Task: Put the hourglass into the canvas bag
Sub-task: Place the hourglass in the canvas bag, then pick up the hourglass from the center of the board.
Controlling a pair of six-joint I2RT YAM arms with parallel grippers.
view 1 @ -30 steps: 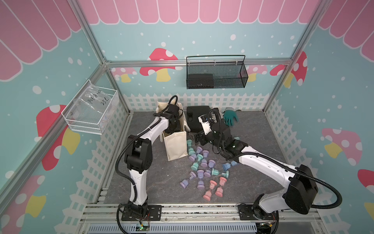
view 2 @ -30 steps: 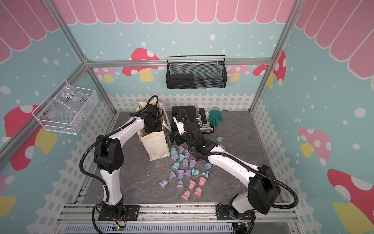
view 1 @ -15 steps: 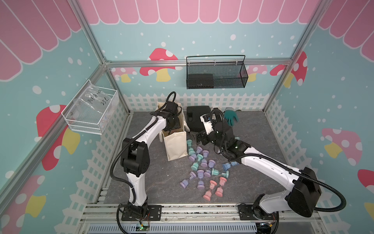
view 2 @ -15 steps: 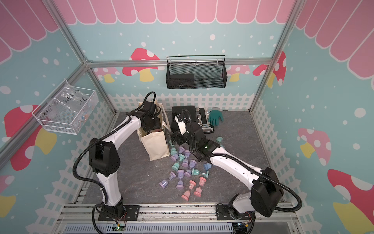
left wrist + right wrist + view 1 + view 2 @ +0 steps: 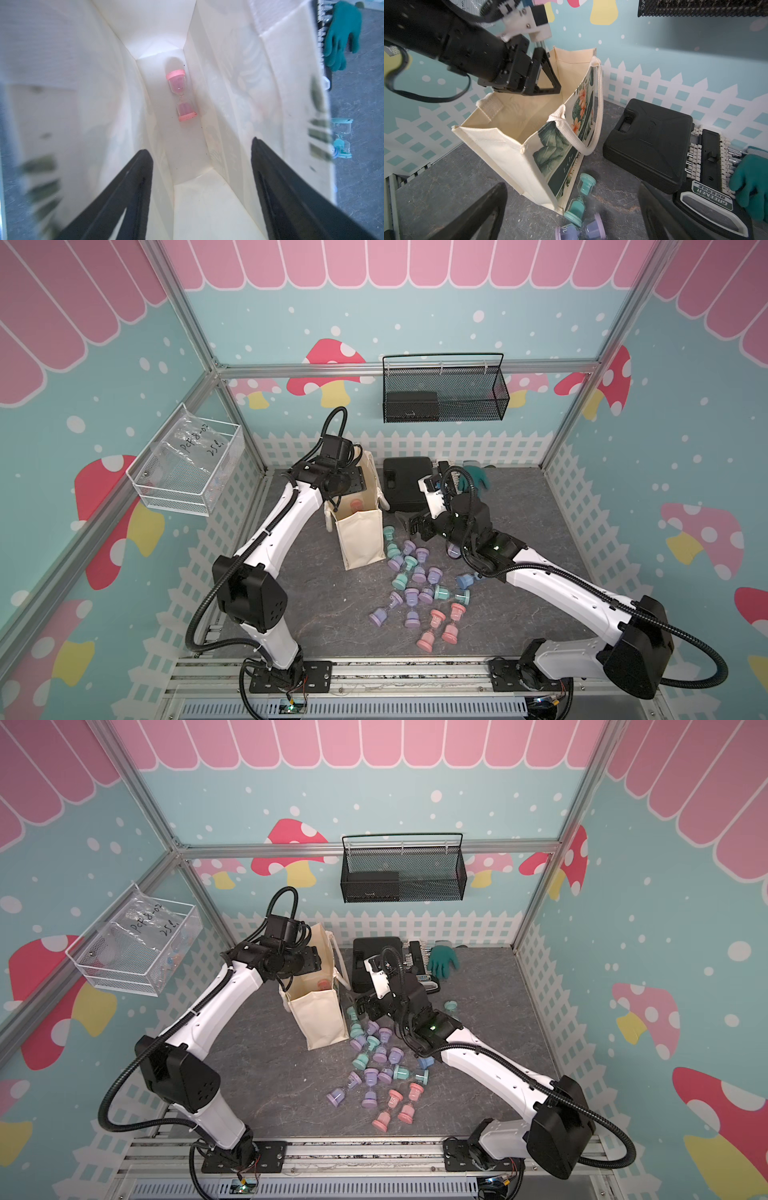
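Inside the canvas bag [image 5: 228, 83] lies a blurry pink hourglass [image 5: 181, 95].

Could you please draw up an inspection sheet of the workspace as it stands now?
Surface: dark grey tabletop, no spills seen.
Job's things: canvas bag upright and open; one pink hourglass lying on its floor; many loose hourglasses on the table beside it.
Clutter: black hard case, bit set, teal glove.
Grippers: left gripper open, empty, at the bag's mouth; right gripper open, empty, above a teal hourglass.
Cables: black hoses loop along both arms.
Surroundings: wire basket on back wall; clear bin on side wall.
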